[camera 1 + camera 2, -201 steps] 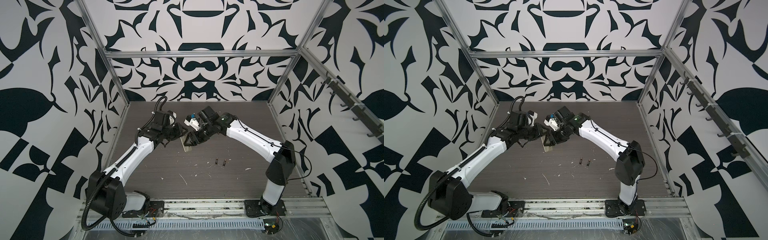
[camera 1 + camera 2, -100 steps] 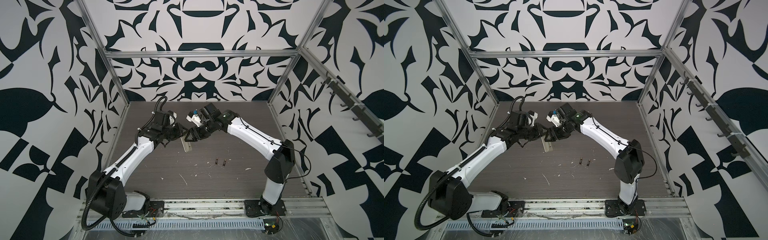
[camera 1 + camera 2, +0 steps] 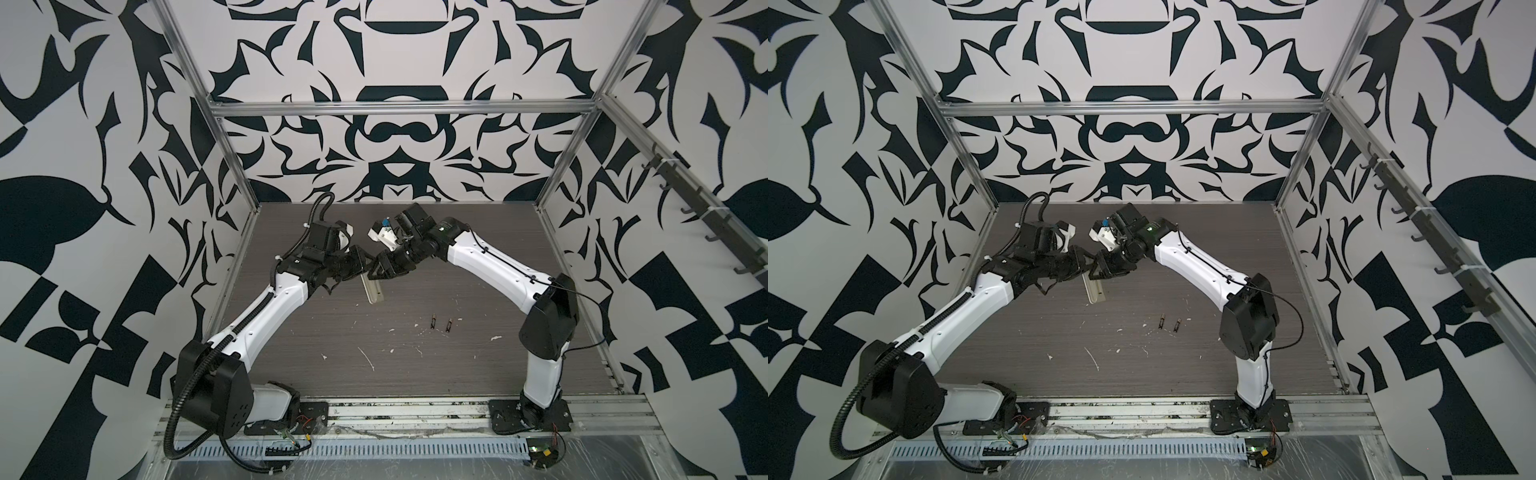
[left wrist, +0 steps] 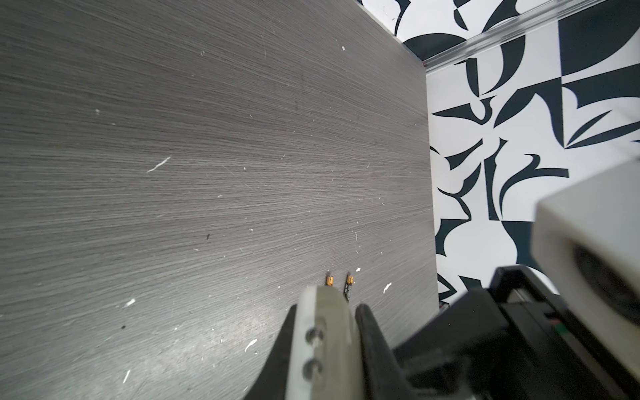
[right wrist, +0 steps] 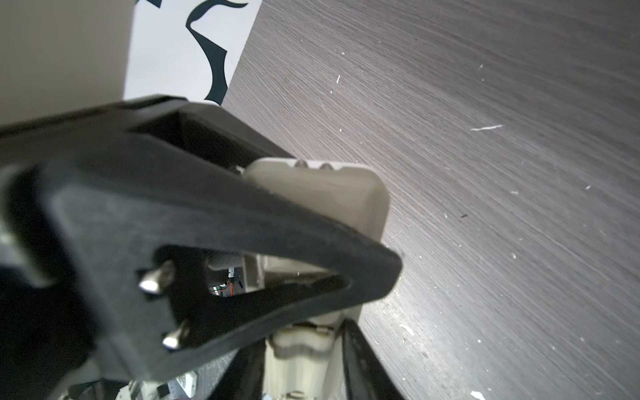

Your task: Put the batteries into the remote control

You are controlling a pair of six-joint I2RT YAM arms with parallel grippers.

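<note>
Just left pincer (image 3: 366, 271), tight on remote control (image 3: 373, 291)

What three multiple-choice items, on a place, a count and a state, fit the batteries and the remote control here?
1. The batteries lie: A) on the table, apart from the remote control; B) inside it; C) on top of it.
2. Batteries in view: A) one; B) two; C) four.
3. The left tool is: A) open; B) shut on the remote control; C) shut on a battery.
Key: A, both lie on bare wood. B, two dark cylinders show. B, the handset sits clamped in it.
</note>
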